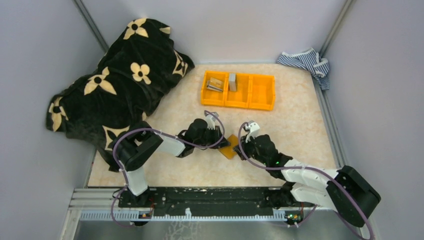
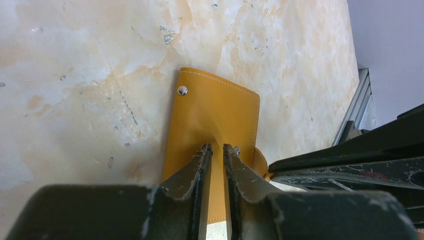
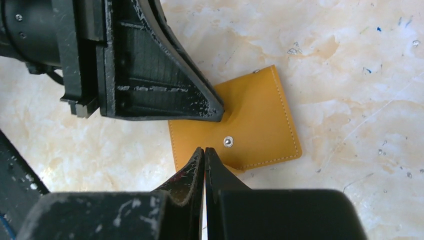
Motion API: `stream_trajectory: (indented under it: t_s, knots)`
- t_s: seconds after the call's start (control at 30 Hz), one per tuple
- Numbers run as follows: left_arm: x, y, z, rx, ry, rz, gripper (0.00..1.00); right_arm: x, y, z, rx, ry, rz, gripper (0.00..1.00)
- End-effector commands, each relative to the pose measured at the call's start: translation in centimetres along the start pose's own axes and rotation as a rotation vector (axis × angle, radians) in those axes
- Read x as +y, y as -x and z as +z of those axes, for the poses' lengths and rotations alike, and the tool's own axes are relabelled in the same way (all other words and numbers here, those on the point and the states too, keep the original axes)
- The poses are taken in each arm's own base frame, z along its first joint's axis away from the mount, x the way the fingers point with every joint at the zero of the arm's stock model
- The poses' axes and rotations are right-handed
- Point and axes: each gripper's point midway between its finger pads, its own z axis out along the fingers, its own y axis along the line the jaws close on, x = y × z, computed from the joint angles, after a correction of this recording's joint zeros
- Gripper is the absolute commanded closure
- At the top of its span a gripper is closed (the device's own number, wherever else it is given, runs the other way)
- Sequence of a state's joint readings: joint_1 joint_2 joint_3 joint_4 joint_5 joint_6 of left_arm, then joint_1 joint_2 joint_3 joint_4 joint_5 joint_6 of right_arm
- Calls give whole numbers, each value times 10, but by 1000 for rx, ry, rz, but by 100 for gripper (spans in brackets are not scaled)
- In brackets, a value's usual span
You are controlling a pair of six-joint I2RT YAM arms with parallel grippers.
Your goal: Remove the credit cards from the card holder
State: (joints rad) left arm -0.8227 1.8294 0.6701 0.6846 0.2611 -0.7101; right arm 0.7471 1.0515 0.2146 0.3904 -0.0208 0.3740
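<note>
Left wrist: pincer [image 2: 217, 148] on card holder [image 2: 215, 107]

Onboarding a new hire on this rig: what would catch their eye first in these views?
First is the big black blanket with cream flowers, heaped at the far left of the table, then the orange bin at the back. At centre, the left gripper and right gripper, both nearly shut, meet at the small orange-tan card holder.

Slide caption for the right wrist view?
Right gripper, fingers nearly closed, at the snap edge of the card holder; left gripper pinches its creased top face.
</note>
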Motion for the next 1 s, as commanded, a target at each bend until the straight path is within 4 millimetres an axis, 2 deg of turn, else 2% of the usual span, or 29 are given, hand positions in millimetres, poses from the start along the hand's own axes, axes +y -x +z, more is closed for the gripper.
stream_trajectory:
  t_s: [0.0, 0.23, 0.53, 0.6, 0.7, 0.77, 0.83, 0.9, 0.93, 0.97]
  knots:
    - [65, -40, -6, 104, 228, -36, 77, 12, 11, -8, -44, 62, 34, 100]
    - [60, -32, -10, 78, 216, -34, 77, 2, 7, -24, -33, -1, 111, 100]
    - [55, -22, -7, 57, 207, -8, 77, -43, -14, -53, -17, -263, 225, 100]
    - [53, -20, -5, 58, 200, -1, 77, -47, -16, -54, -21, -285, 228, 99]
    - [51, -18, -4, 60, 195, 8, 77, -44, -6, -51, -50, -268, 220, 68]
    - [47, -16, -5, 55, 185, 8, 77, -41, 1, -48, -59, -257, 203, 53]
    - [43, -13, -6, 47, 174, 5, 77, -40, 4, -42, -48, -258, 178, 48]
    - [39, -10, -8, 35, 165, 0, 77, -39, 9, -36, -43, -257, 154, 48]
    - [38, -9, -8, 31, 164, -1, 77, -38, 11, -32, -42, -250, 143, 49]
    - [39, -8, -9, 28, 167, -3, 77, -36, 13, -29, -42, -243, 135, 57]
